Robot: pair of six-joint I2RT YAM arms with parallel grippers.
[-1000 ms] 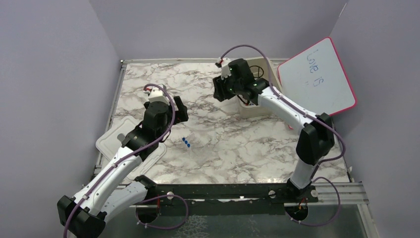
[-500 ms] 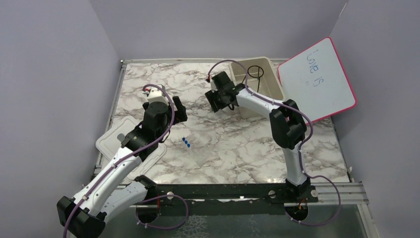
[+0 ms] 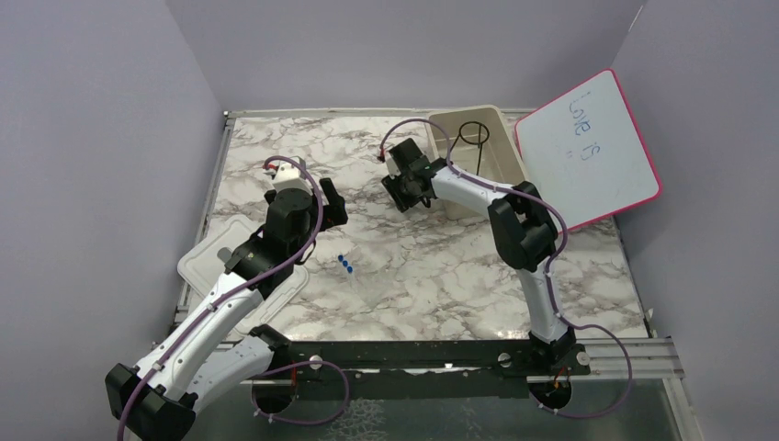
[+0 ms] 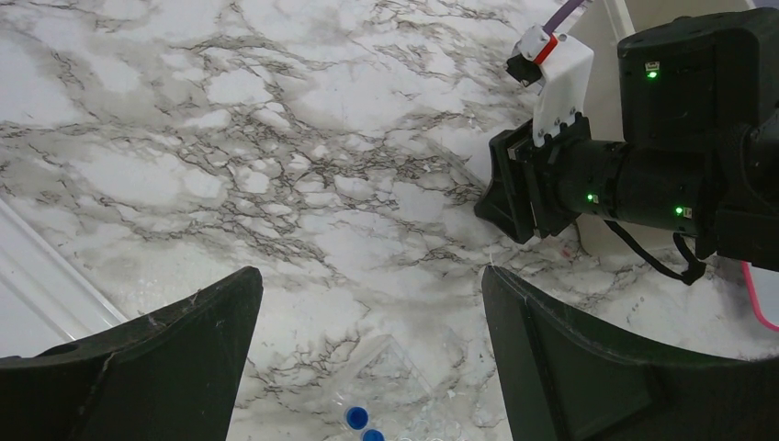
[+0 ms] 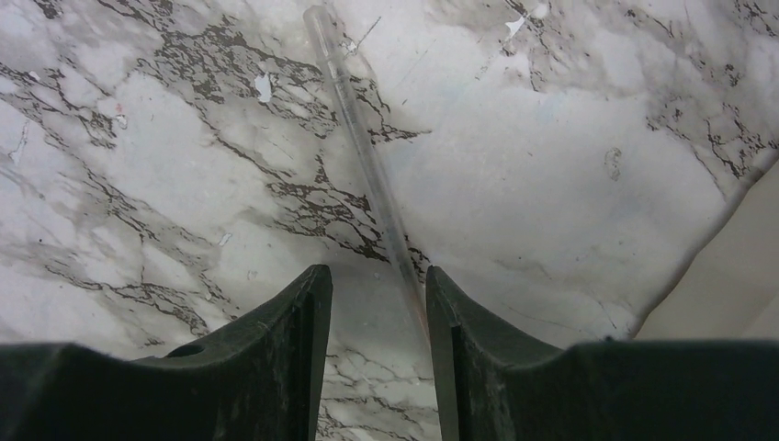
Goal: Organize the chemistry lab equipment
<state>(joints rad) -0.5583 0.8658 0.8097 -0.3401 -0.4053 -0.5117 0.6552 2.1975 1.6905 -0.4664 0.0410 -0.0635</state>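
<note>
My right gripper (image 3: 405, 191) is low over the marble just left of the beige tub (image 3: 496, 163). In the right wrist view its jaws (image 5: 377, 299) stand a little apart, open. A thin clear dropper (image 5: 361, 147) lies on the table and runs down between them, close to the right finger. A black wire ring (image 3: 472, 134) stands in the tub. My left gripper (image 3: 328, 208) is open wide and empty (image 4: 367, 276), above clear tubes with blue caps (image 4: 360, 419), which also show in the top view (image 3: 345, 265). The brush, clamp and blue hexagonal piece are out of view.
A pink-framed whiteboard (image 3: 592, 147) leans at the back right beside the tub. A white lid (image 3: 213, 265) lies at the table's left edge under my left arm. My right wrist shows in the left wrist view (image 4: 588, 175).
My right gripper has moved almost straight down to the table beside the tub's left wall. My left arm has barely moved.
</note>
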